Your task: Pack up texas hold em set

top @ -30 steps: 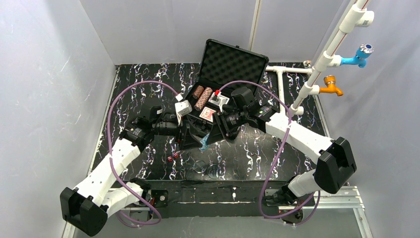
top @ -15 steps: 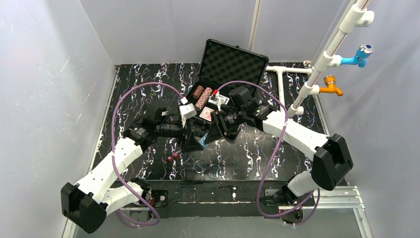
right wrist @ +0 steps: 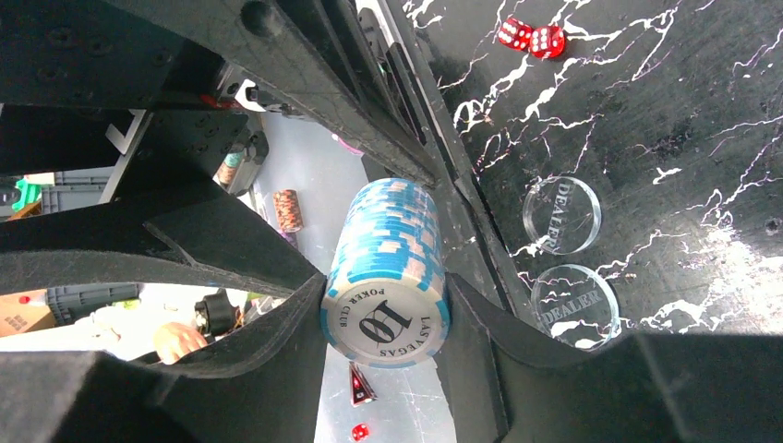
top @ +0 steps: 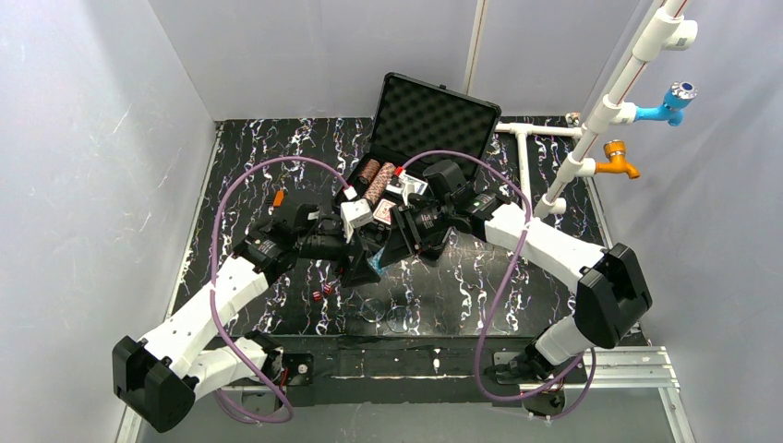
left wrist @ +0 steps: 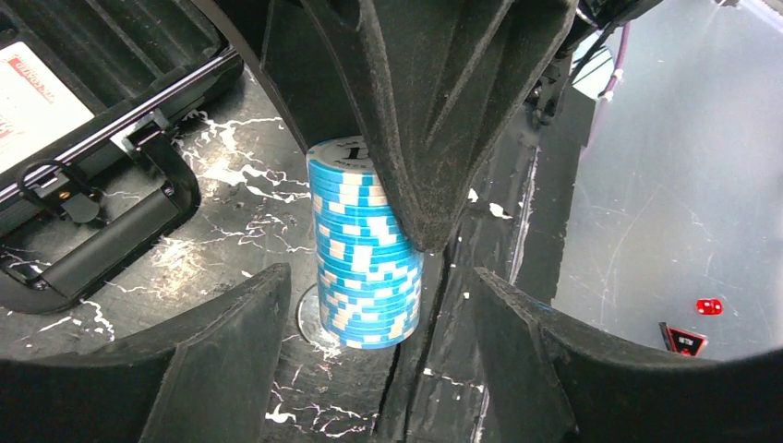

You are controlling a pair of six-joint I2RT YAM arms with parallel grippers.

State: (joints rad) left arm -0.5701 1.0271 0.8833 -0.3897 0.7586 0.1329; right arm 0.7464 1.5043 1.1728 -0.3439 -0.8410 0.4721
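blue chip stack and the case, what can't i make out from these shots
Blue and white poker chip stack: top view, nearly all hidden under the left claw and right claw.
Part of its side: left wrist view, covered by a right claw finger.
Black foam-lined hard plastic case: top view, arms cover the near tray, so free slots are unknown.
Small red dice: top view, too small to count.
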